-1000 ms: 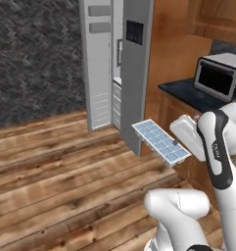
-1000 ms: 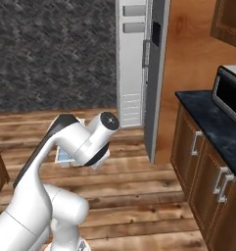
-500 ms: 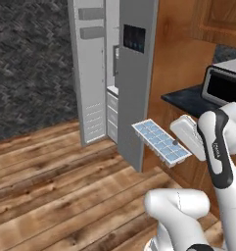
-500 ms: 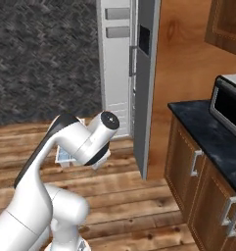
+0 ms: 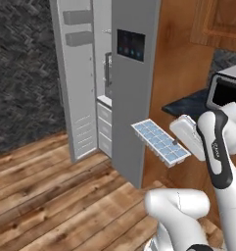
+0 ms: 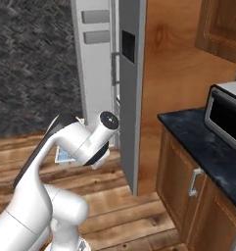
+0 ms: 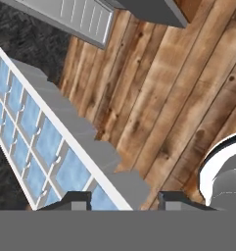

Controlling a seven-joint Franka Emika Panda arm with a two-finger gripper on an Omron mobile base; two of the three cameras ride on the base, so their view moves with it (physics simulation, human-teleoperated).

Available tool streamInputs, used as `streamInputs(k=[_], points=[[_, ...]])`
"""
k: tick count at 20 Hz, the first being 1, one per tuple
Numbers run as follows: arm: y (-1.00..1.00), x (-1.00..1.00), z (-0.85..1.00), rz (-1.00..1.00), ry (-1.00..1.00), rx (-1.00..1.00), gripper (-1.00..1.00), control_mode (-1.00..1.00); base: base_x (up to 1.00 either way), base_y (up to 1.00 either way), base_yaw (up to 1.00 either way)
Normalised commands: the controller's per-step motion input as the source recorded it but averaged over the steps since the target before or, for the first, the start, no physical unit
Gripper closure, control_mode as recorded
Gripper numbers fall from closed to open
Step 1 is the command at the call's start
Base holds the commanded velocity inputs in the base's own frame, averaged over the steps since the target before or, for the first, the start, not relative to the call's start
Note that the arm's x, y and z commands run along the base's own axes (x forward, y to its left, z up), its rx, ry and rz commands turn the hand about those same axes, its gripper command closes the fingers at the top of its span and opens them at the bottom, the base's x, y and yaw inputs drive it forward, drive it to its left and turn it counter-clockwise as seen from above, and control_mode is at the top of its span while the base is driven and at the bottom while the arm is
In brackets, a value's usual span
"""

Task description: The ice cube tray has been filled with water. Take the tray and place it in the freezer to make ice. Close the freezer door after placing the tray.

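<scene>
1. At far left in the left base view, we see the freezer door (image 5: 76,83) swung wide open, its inner face with shelf bins turned toward us. Against the earlier frames the whole picture has shifted, so our base has driven closer; the door itself has not moved.
2. Just to its right, the freezer (image 5: 105,105) stands open, pale drawers visible low inside, beside the closed door with the dark panel (image 5: 130,45).
3. Further right, we carry the ice cube tray (image 5: 160,142) in the air above the wooden floor (image 5: 51,196), near the fridge front but outside the compartment. It sits in the picture much as it did before, riding with the arm.
4. We judge the tray stiff and light, yet the water (image 7: 70,172) in its open cells will spill if we tilt or jerk, so it should stay level.
5. At its right end, the gripper (image 7: 120,196) holds the tray by one long side; in the hand view the fingers (image 7: 75,198) straddle the rim, pinching it. That hold leaves a long overhang, so slow moves seem wise.
</scene>
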Motion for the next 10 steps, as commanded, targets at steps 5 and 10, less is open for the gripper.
streamInputs(k=[5,10], points=[[0.0,0.0,0.0,0.0,0.0,0.0,1.0,1.0,0.72,0.0,-0.27],[0.0,0.0,0.0,0.0,0.0,0.0,1.0,1.0,0.66,0.02,-0.23]])
